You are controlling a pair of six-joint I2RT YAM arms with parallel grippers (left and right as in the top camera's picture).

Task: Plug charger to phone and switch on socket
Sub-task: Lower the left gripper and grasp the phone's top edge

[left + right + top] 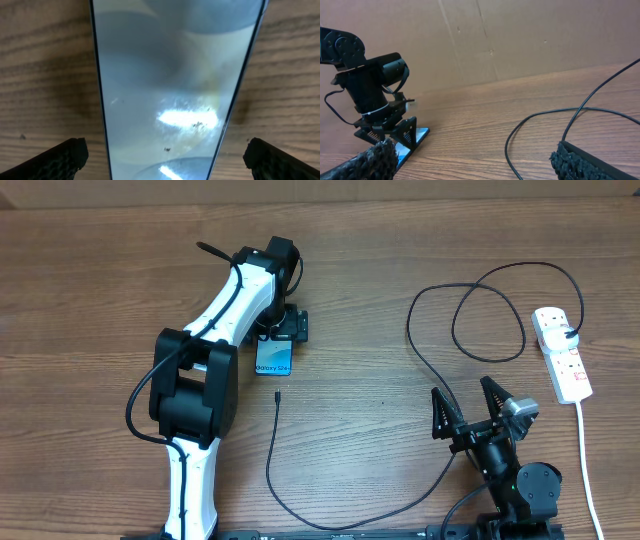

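We see the left fingers (65, 157) spread wide, one on each side of the phone (165, 75). They hang right over it. In the left wrist view a strip of bare bench (45, 75) shows between each finger and the phone's edge, so they do not seem to touch it. They hold nothing. The phone lies flat on the bench, a bit left of the middle, with its blue screen up. From above, the left arm (225, 310) covers its far end (we only see the near end there).

The right fingers (439, 412) are wide apart too, and they are empty. They sit high over the bench near the front right side, well apart from the phone. The black charger (270, 455) cable passes below them, but we cannot tell if it touches them.

The charger's small plug tip (275, 395) lies on the bench just in front of the phone's near end, not in it. From there the cable runs toward the front edge and bends to the right. It then climbs past the right fingers, makes a big loop and ends at the socket (562, 360). The socket is a white strip at the far right side of the bench. A white cord (586, 470) goes from it toward the front.
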